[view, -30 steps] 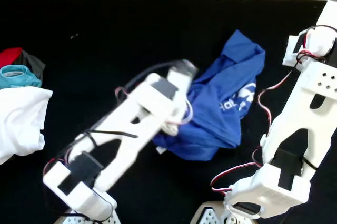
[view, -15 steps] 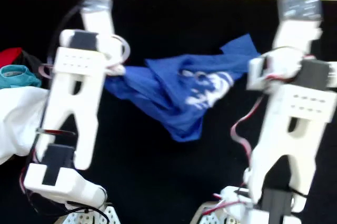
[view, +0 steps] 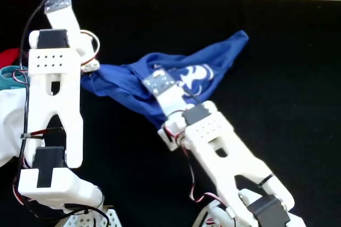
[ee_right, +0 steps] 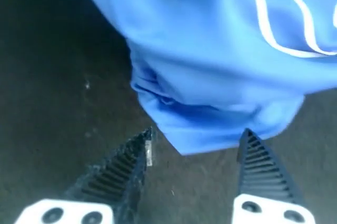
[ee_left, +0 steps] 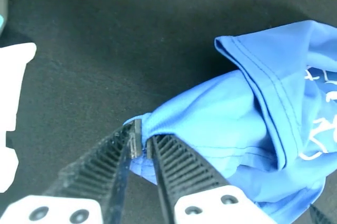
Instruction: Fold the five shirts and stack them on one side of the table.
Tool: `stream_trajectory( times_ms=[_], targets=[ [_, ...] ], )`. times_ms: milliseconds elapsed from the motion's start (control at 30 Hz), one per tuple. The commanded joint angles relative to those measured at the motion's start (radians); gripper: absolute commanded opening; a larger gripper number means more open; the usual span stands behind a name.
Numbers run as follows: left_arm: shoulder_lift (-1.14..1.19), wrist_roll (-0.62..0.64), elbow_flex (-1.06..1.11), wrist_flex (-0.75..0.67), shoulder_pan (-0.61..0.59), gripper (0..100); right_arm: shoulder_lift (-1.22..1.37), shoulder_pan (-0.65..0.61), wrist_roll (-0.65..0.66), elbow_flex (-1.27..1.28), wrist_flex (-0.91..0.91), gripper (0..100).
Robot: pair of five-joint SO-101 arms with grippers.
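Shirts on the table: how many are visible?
4. The blue shirt is central, pinched by the left gripper; the white shirt, teal shirt and red shirt are piled at the left edge of the table. Others may be hidden behind the left arm.

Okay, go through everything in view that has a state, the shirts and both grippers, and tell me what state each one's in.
blue shirt: unfolded, crumpled, drawn out across the table.
left gripper: shut on the blue shirt's edge.
right gripper: open above the blue shirt's lower edge, gripping nothing.
white shirt: loosely heaped at the table's left side.
teal shirt: bunched up.
red shirt: bunched up.
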Motion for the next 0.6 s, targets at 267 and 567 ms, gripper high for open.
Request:
stream_trajectory(
  times_ms=[267, 567],
  targets=[
    [-0.005, -0.006, -0.041, 0.006, -0.012, 1, 0.325, 0.056, 0.011, -0.104, -0.090, 25.2],
    [-0.007, -0.003, -0.039, 0.018, -0.010, 1, 0.499, 0.202, 0.009, -0.232, -0.087, 0.0]
  ],
)
